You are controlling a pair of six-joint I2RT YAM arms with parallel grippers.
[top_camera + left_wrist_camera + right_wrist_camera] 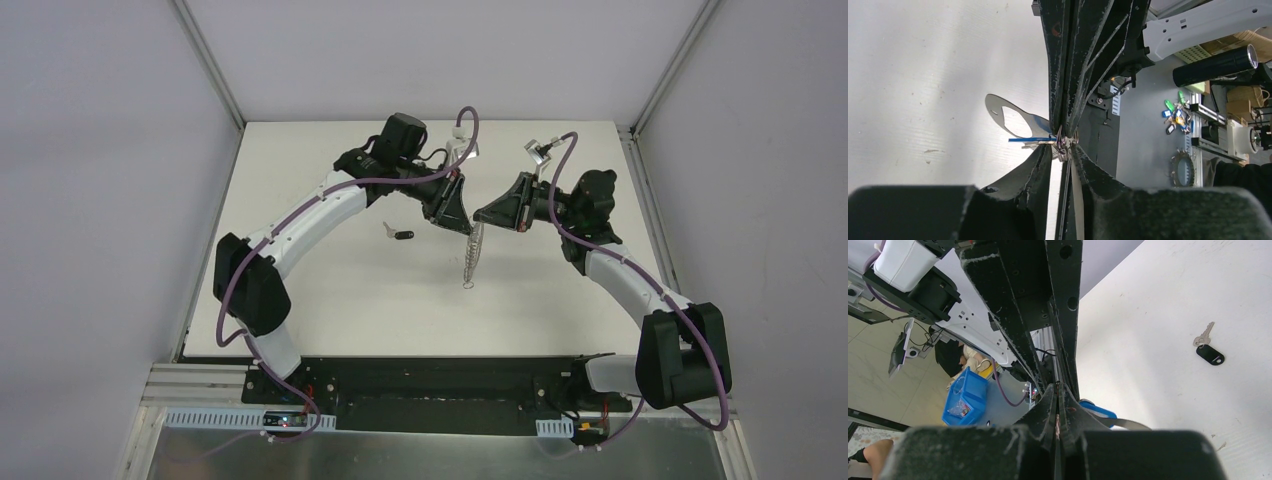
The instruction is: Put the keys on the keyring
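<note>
Two-arm threading of keys onto a keyring, shown at the point of engagement. The keyring [472, 255] is held up off the table [330, 300] between the two arms, its loop hanging downwards with the small clips along one side, so that the clips are left free to be reached from the opposite side. It is carried by the right end effector [1057, 415], whose jaws are fully closed; the thin loop appears to be pinched between them, although the exact contact is hidden by the fingers. The left end effector [1064, 149] is brought tip to tip against the right one, and its jaws are seen only narrowly parted. The blue-tagged key [1030, 139] and a cluster of clips lie right at its fingertips, but whether a firm hold is had on either cannot be told from the views. The close meeting of the two tips is judged to serve alignment: the key must be presented to a clip while the ring is kept steady in the air. The black-headed key [402, 235] lies flat on the table just to the left of the meeting point, apart from both end effectors and not yet attached; it is judged to be left for a later step.
</note>
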